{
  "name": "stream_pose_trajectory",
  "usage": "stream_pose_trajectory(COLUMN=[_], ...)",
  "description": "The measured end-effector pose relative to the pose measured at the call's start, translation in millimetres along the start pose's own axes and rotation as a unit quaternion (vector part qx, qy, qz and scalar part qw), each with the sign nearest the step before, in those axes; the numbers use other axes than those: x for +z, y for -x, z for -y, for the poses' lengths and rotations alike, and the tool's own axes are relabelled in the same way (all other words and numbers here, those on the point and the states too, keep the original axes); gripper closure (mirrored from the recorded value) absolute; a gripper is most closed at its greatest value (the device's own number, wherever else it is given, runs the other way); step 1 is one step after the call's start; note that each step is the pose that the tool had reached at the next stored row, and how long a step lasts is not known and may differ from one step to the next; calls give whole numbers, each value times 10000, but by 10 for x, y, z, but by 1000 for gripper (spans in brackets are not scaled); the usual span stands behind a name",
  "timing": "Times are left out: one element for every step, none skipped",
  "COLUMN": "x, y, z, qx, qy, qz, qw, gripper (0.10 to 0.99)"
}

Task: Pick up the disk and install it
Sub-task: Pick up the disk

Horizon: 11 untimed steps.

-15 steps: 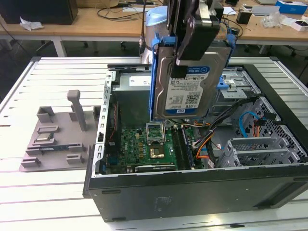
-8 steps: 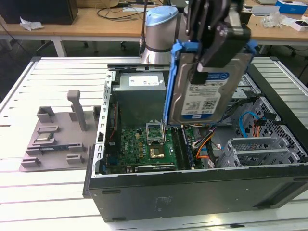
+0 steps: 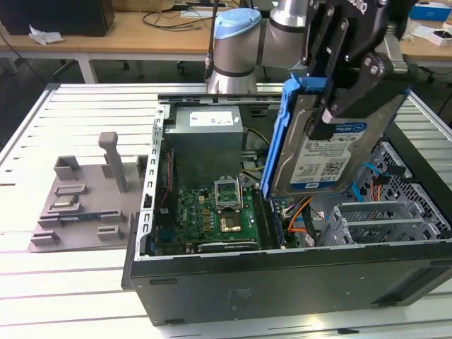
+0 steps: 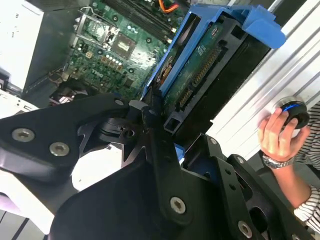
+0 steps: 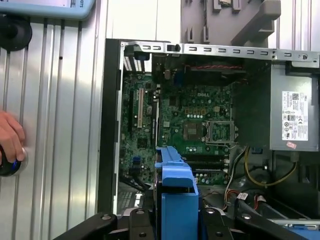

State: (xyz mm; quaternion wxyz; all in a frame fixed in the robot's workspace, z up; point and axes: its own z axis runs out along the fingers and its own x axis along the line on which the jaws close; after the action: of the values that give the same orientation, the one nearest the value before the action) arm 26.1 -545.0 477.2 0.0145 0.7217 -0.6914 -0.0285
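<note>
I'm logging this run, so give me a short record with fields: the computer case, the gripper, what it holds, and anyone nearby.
case: black computer case, open on top, green motherboard exposed
gripper: black gripper, shut
held: silver-grey metal hard drive in blue plastic carrier, tilted above the case, not seated
person: hand on round black knob
</note>
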Motion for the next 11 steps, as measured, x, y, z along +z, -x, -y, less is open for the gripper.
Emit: stream_pose_trajectory(x=[5,10,13,16,19,25,27,28,29,29,29], y=[-38,-74,-93,-104,-120,-130,-134,-136,-138,-140,-142], z=[46,99,138,170,237,320,406,453,497,542,590], qx=[0,-1,0,0,0,1,0,0,0,1,0], qy=[2,6,9,11,17,22,28,31,35,39,42], qz=[0,0,0,1,1,2,1,1,2,1,1], qw=[10000,10000,10000,10000,10000,10000,10000,10000,10000,10000,10000], gripper=[718,718,718,718,718,718,718,718,718,718,718])
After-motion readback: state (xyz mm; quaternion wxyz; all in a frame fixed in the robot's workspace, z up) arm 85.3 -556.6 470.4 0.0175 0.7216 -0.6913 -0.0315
